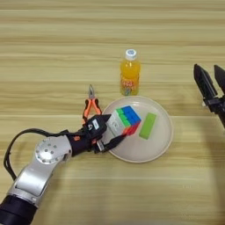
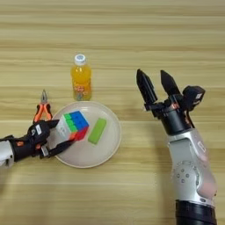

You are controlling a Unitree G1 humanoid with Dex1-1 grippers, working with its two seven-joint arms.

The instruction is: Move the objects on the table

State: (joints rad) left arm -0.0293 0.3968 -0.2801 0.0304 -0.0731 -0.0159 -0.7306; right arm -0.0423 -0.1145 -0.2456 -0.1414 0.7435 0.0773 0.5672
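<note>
A wooden surface point(image 1: 52, 52) holds a cream plate point(image 1: 160, 145). On the plate sit a puzzle cube point(image 1: 126, 120) and a green block point(image 1: 147, 125). The left gripper point(image 1: 109, 129) has its jaws around the cube's left side — one finger above, one below. A juice bottle point(image 1: 130, 73) stands upright behind the plate; orange pliers point(image 1: 91, 105) lie left. The right gripper point(image 2: 154, 90) hovers well right, jaws spread — holding nothing.

A round cream plate point(image 1: 160, 143) sits near the middle of the scene. On its right half lies a light green block point(image 1: 148, 125), long and flat, tilted so its upper end leans to the right. Just beside the plate's upper left rim lie small pliers point(image 1: 91, 104) with orange handles, metal nose pointing away, handles spread slightly toward the plate.
</note>
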